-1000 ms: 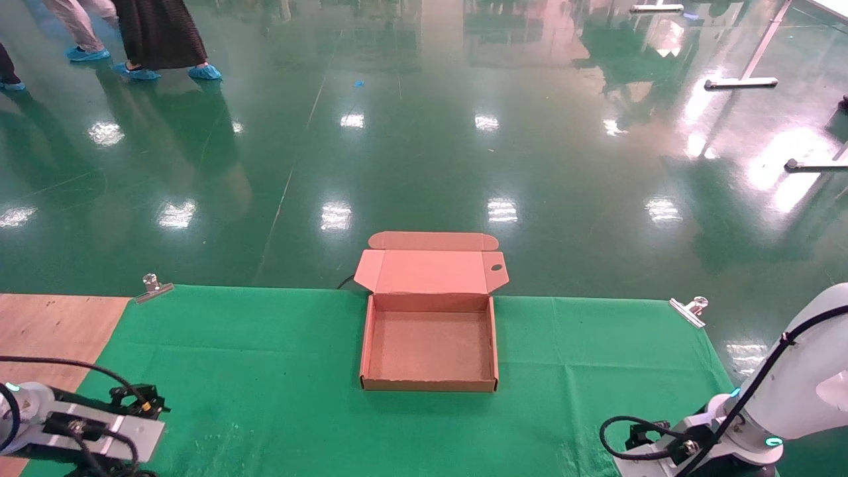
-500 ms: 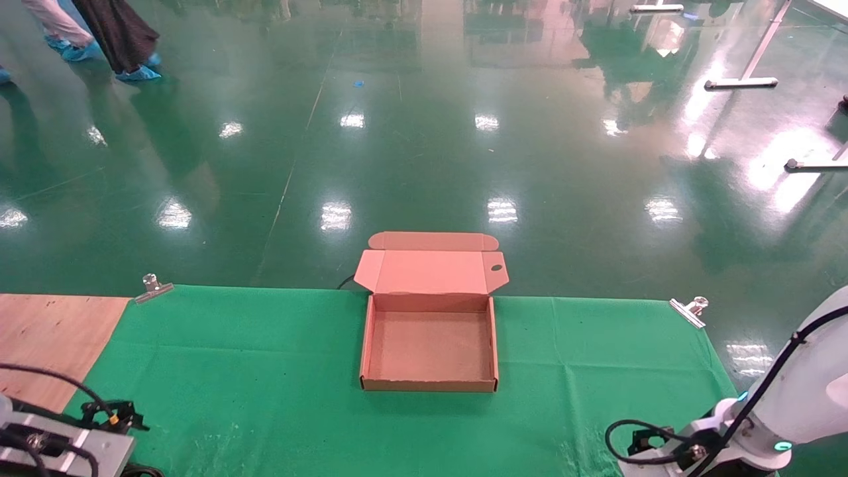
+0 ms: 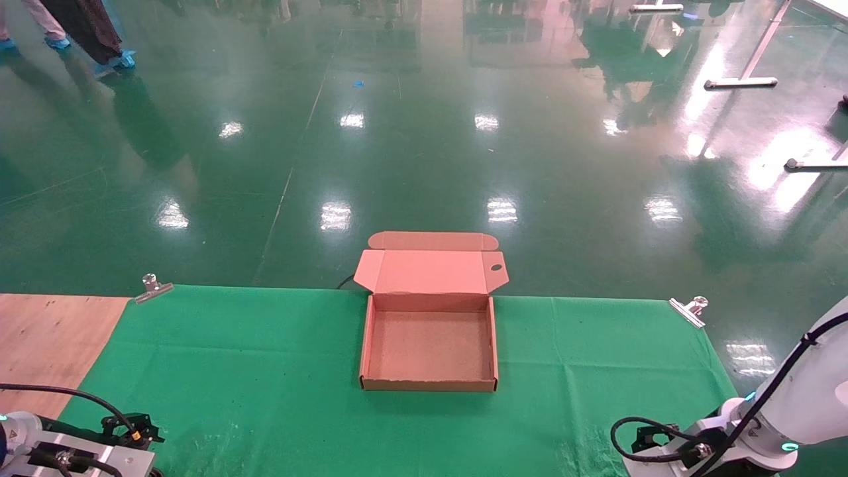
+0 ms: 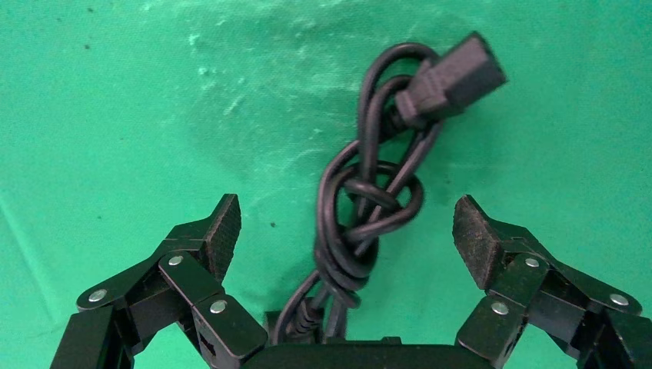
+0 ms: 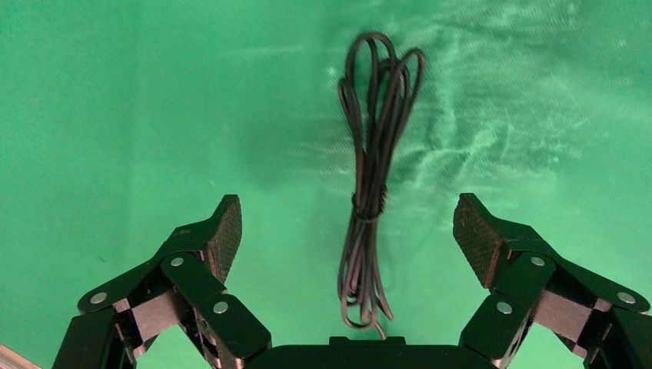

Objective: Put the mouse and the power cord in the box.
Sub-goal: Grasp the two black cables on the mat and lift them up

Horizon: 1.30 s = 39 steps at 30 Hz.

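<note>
The box [image 3: 429, 383] stands open and empty at the middle of the green cloth, its flap lid [image 3: 430, 271] leaning back over the far edge. The power cord [image 4: 332, 254], a knotted black bundle with a chunky plug [image 4: 454, 77], lies on the cloth between the open fingers of my left gripper [image 4: 346, 223], untouched. My right gripper [image 5: 346, 223] hovers open over a thin black cable bundle [image 5: 367, 177] tied at its middle, which lies between its fingers. The mouse is out of view. The left arm [image 3: 66, 454] is at the near left corner, the right arm [image 3: 762, 430] at the near right.
Metal clips [image 3: 152, 288] [image 3: 689, 310] pin the green cloth [image 3: 265, 358] at its far corners. Bare wood tabletop [image 3: 46, 338] shows at the left. Beyond the table is glossy green floor, with a person [image 3: 79, 30] walking at the far left.
Both arms have barely moved at the near edge of the head view. The people at the far left have walked further left. The box has not moved.
</note>
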Tool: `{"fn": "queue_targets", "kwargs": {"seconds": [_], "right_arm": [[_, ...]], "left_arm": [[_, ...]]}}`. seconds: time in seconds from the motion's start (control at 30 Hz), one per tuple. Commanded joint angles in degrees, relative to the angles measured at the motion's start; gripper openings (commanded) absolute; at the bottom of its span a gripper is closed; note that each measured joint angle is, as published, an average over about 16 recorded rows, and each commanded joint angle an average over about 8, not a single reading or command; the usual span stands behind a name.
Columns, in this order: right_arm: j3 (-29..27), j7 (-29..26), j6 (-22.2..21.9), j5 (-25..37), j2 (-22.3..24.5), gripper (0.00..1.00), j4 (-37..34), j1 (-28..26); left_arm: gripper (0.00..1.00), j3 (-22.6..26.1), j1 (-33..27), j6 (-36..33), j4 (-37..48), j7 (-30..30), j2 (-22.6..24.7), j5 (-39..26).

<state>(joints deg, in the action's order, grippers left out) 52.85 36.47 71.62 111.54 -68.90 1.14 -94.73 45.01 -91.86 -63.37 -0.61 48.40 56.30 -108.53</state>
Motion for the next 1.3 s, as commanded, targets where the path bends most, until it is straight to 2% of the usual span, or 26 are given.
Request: {"fn": "queue_targets", "kwargs": {"seconds": [0.03, 0.07, 0.1, 0.17, 0.33, 0.37, 1.3], "right_arm": [[0.1, 0.0, -0.5, 0.1, -0.1, 0.36, -0.2, 0.2], [0.1, 0.0, -0.6, 0.1, -0.2, 0.23, -0.2, 0.3], [0.1, 0.1, -0.8, 0.2, -0.3, 0.11, -0.3, 0.4], [0.1, 0.1, -1.0, 0.2, -0.4, 0.00, -0.4, 0.6], [0.1, 0.4, -1.3, 0.1, -0.4, 0.00, -0.6, 0.9], [0.1, 0.4, -1.3, 0.1, -0.4, 0.00, -0.7, 0.9], [0.0, 0.6, -1.6, 0.1, -0.3, 0.00, -1.1, 1.0]], "left_arm": [[1.00, 0.0, 0.3, 0.8, 0.0, 0.0, 0.1, 0.1], [1.00, -0.1, 0.3, 1.1, 0.1, 0.0, 0.1, 0.1], [0.91, -0.1, 0.3, 1.3, 0.1, 0.0, 0.1, 0.1], [0.66, -0.1, 0.3, 1.7, 0.2, -0.1, 0.1, 0.2], [0.03, -0.2, 0.4, 2.0, 0.3, -0.2, 0.2, 0.2], [0.00, -0.2, 0.4, 2.0, 0.4, -0.1, 0.2, 0.2], [0.00, -0.1, 0.7, 1.4, 0.7, 0.1, 0.4, 0.1]]}}
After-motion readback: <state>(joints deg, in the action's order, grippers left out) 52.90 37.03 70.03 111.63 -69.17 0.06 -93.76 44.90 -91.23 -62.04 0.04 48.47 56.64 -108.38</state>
